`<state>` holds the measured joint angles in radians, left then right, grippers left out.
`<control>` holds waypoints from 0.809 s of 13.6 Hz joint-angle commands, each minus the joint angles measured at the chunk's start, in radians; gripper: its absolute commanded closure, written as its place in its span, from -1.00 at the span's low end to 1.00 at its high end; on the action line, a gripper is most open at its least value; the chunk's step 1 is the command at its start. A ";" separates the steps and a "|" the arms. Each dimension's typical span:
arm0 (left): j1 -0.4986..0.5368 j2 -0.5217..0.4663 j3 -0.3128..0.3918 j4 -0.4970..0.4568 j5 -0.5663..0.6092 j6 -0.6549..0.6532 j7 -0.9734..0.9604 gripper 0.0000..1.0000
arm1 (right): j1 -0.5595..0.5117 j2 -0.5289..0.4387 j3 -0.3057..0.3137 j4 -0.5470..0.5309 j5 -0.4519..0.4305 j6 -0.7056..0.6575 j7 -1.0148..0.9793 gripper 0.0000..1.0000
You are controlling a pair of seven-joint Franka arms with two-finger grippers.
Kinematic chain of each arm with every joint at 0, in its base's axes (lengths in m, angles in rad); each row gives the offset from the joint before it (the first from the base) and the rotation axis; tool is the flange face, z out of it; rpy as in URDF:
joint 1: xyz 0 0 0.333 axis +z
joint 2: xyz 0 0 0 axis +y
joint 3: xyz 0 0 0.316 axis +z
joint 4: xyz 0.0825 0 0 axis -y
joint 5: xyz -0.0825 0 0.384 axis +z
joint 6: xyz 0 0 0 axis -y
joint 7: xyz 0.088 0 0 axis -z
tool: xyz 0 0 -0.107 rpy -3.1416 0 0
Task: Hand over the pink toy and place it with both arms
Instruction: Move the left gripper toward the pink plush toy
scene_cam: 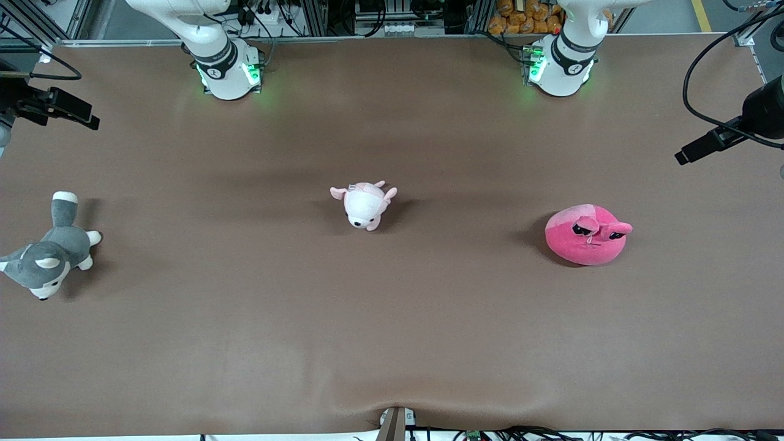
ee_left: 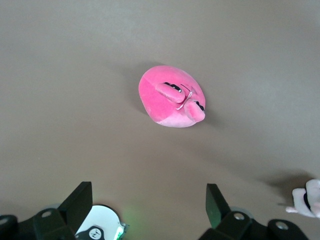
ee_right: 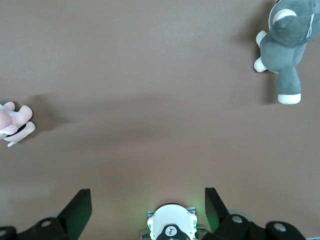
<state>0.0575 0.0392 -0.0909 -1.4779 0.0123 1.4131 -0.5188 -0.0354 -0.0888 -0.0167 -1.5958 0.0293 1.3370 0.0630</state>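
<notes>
Two grippers hang high above the brown table (scene_cam: 392, 343), both with their fingers spread wide and nothing between them. The left gripper (ee_left: 149, 212) is up over the left arm's end of the table, close above its own base (scene_cam: 560, 67); its two black fingertips (ee_left: 80, 200) have the pink toy beyond them in the left wrist view. The right gripper (ee_right: 148, 210) hangs the same way over the right arm's end, above its own base (scene_cam: 228, 72), with its black fingertips (ee_right: 80, 205) apart over bare cloth. The left arm moves slowly and the right arm waits, neither touching any toy.

Out from the left gripper, the pink toy (scene_cam: 586, 234) sits on the table toward the left arm's end, nearer to the front camera than that arm's base. It rests flat, round body down, its two stalk eyes on top with dark half-lidded pupils.

Near the middle of the table lies a small pale pink-and-white plush (scene_cam: 365, 204), well apart from the pink toy. Toward the right arm's end, at the table's edge, lies a grey-and-white husky plush (scene_cam: 52, 248), well apart from both.
</notes>
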 commanded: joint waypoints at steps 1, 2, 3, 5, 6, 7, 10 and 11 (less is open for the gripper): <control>0.004 0.019 -0.006 0.010 -0.015 -0.010 -0.122 -1.00 | -0.008 -0.011 0.009 -0.012 -0.002 0.001 0.001 -1.00; 0.004 0.027 -0.009 0.010 -0.015 -0.009 -0.165 -1.00 | -0.009 -0.011 0.009 -0.012 0.000 0.001 0.001 -1.00; 0.002 0.036 -0.009 0.008 -0.015 -0.011 -0.212 -1.00 | -0.009 -0.009 0.009 -0.012 0.000 0.001 0.000 -1.00; -0.002 0.042 -0.009 0.008 -0.015 -0.011 -0.292 -1.00 | -0.014 -0.009 0.009 -0.012 0.000 0.001 -0.002 -1.00; -0.007 0.053 -0.009 0.007 -0.015 -0.011 -0.340 -1.00 | -0.015 -0.009 0.009 -0.012 0.000 0.001 -0.002 -1.00; -0.007 0.073 -0.010 0.010 -0.015 -0.011 -0.381 -1.00 | -0.015 -0.009 0.009 -0.012 0.000 0.001 -0.002 -1.00; -0.033 0.113 -0.009 0.016 -0.015 -0.011 -0.504 -1.00 | -0.009 -0.008 0.008 -0.012 0.000 0.002 0.000 -1.00; -0.041 0.128 -0.009 0.016 -0.012 -0.011 -0.532 -1.00 | -0.009 -0.008 0.008 -0.012 0.000 0.001 0.000 -1.00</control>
<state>0.0301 0.1376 -0.1000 -1.4808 0.0110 1.4131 -0.9870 -0.0356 -0.0880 -0.0167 -1.5972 0.0293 1.3370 0.0630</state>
